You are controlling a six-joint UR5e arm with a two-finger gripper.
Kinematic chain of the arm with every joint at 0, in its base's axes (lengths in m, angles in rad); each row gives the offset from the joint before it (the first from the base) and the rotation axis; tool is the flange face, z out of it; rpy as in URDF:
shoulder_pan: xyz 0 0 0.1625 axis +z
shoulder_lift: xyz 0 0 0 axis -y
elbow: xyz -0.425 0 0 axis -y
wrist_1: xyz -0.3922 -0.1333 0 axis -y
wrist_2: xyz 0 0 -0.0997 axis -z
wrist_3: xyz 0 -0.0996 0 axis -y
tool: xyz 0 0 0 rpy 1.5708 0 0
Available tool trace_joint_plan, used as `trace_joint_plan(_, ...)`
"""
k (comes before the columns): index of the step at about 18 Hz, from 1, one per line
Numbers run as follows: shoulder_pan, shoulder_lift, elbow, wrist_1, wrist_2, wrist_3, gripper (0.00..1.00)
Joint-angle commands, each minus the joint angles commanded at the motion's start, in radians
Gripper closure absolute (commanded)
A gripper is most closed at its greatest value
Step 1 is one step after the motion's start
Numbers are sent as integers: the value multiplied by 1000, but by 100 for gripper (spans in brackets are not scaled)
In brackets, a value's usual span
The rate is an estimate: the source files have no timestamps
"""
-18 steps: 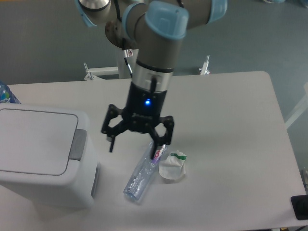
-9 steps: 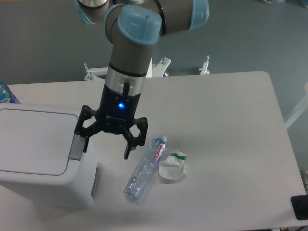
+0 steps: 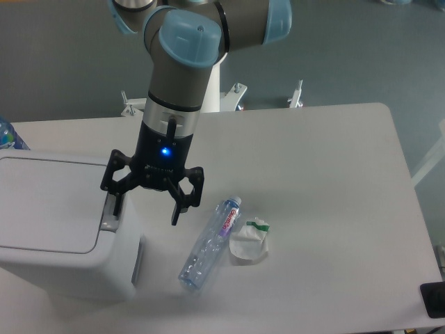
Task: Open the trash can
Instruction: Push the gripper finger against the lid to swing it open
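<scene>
Camera view from above and in front shows the trash can (image 3: 52, 223), a boxy white bin with its flat lid down, standing on the worktop (image 3: 327, 181) at the image-left edge, directly under one side of the gripper (image 3: 147, 208). Its grey push-tab (image 3: 110, 214) sits at the lid's edge, partly hidden behind one of the fingers (image 3: 115, 204), which hangs right over it; whether that tip touches the tab cannot be told. The fingers are spread wide apart and grasp nothing, and the other one reaches down past the bin's side over bare worktop. Just beyond that finger lies a clear plastic bottle (image 3: 208, 245), and beside the bottle a crumpled white wrapper (image 3: 249, 245).
</scene>
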Motion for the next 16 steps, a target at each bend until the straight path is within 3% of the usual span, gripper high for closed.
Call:
trace_joint_plan(8, -5, -5, 5, 2, 9, -2, 0)
trace_joint_plan(11, -3, 0, 40, 2, 8, -3, 0)
trace_joint_plan(13, 12, -3, 69, 5, 8, 8, 0)
trace_joint_plan(16, 92, -18, 106, 11, 9, 55, 0)
